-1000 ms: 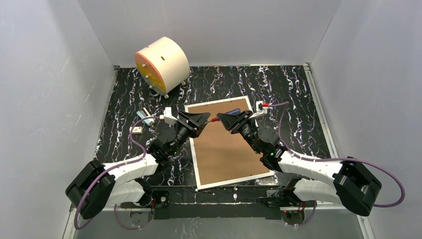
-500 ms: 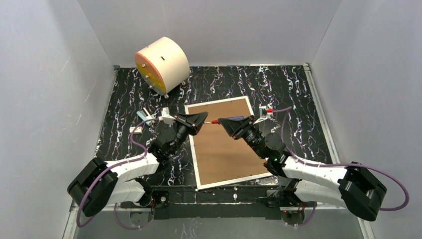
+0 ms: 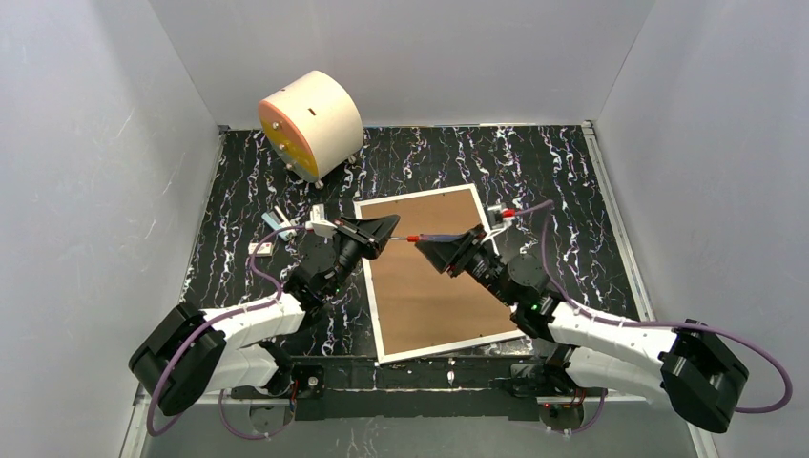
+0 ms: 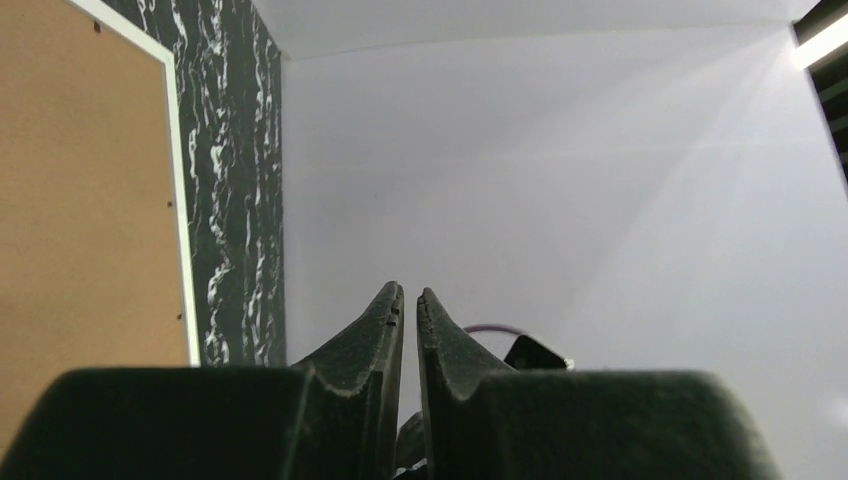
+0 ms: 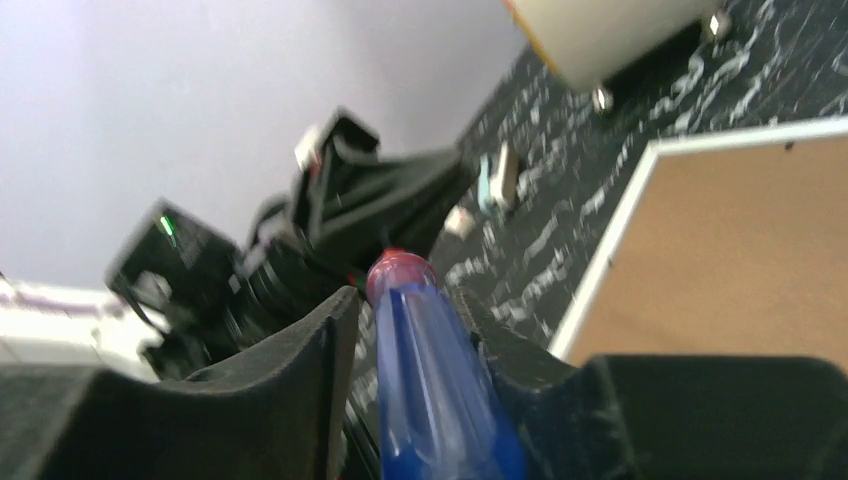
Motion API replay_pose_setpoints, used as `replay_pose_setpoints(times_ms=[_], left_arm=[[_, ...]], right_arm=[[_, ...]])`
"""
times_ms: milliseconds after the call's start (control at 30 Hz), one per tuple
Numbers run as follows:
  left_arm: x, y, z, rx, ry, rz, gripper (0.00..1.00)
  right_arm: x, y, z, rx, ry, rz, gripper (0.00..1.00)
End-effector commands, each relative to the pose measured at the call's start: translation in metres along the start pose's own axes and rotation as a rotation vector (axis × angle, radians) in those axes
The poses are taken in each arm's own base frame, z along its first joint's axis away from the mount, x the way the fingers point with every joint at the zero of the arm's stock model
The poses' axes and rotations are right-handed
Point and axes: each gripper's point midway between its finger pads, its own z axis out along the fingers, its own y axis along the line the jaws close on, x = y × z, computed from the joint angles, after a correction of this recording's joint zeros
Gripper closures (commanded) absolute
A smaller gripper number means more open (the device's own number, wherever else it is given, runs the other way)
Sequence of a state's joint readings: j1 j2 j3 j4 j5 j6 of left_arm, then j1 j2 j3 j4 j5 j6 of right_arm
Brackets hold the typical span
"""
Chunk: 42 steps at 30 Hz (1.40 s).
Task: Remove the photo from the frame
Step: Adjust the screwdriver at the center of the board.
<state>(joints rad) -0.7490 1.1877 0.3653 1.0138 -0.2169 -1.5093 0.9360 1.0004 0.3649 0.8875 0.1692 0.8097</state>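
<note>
Top view: the frame (image 3: 434,296) lies flat on the black marbled table (image 3: 572,191), brown back up, white rim showing all round. The photo is hidden under that back. Both arms reach in over the frame's far half. The left gripper (image 3: 389,229) sits at the frame's left edge and the right gripper (image 3: 431,244) is over the brown back, tips facing each other. A blue-handled tool (image 3: 425,238) hangs level between them above the frame, red end toward the left gripper. A cream cylinder (image 3: 310,124) stands well beyond the frame's far-left corner. Small white bits (image 3: 270,234) lie left of the frame.

Left wrist: left gripper (image 4: 410,295) is clenched, only a thin slit between the fingers (image 4: 380,330). Nothing is visible in the slit, and I can't tell if it pinches the tool's thin end. The frame's back and white rim (image 4: 180,200) are at the left of the shot, with the table beyond.

Right wrist, blurred: the tool's blue handle (image 5: 430,390) sits between the right gripper (image 5: 405,300) fingers, red end (image 5: 398,272) pointing away. There is a slim dark gap on one side of the handle. I can't tell whether the jaws clamp it or only bracket it. The left gripper (image 5: 455,172) is just past the red end. The frame's corner (image 5: 740,260) is on the right, the cylinder (image 5: 610,30) beyond it.
</note>
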Motion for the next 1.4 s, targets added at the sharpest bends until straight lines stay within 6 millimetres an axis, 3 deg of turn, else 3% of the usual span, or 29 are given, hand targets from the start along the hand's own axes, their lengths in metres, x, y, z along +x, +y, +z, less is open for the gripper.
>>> replay_pose_setpoints(times_ms=[0,67,267,733,933,1067,1167,1267,1333,1367], left_arm=[[0.009,0.005,0.001,-0.017,0.039,0.126,1.0],[0.011,0.003,0.001,-0.013,0.049,0.133,1.0],[0.015,-0.001,0.002,-0.001,0.071,0.135,1.0],[0.004,-0.016,-0.001,0.024,0.054,0.096,1.0],[0.001,-0.01,0.0,0.003,0.037,0.073,1.0],[-0.001,-0.011,0.0,0.004,0.027,0.061,1.0],[0.0,-0.011,-0.001,0.004,0.034,0.057,1.0],[-0.002,-0.01,-0.002,0.003,0.026,0.055,1.0],[-0.005,-0.012,-0.003,0.007,0.012,0.057,1.0],[-0.006,-0.013,-0.003,0.009,0.007,0.059,1.0]], right_arm=[[0.035,0.019,-0.01,-0.09,0.225,-0.104,0.47],[0.033,0.021,-0.011,-0.094,0.24,-0.11,0.39],[0.021,0.021,-0.013,-0.105,0.255,-0.098,0.32],[-0.002,-0.017,-0.03,-0.048,0.297,-0.118,0.15],[0.017,0.003,-0.029,-0.256,0.418,-0.06,0.2],[0.022,-0.005,-0.03,-0.254,0.416,-0.064,0.19],[0.024,-0.001,-0.029,-0.288,0.428,-0.058,0.32],[0.025,0.002,-0.029,-0.316,0.442,-0.037,0.52],[0.028,0.002,-0.029,-0.325,0.457,-0.024,0.56],[0.03,0.002,-0.03,-0.328,0.463,-0.016,0.52]])
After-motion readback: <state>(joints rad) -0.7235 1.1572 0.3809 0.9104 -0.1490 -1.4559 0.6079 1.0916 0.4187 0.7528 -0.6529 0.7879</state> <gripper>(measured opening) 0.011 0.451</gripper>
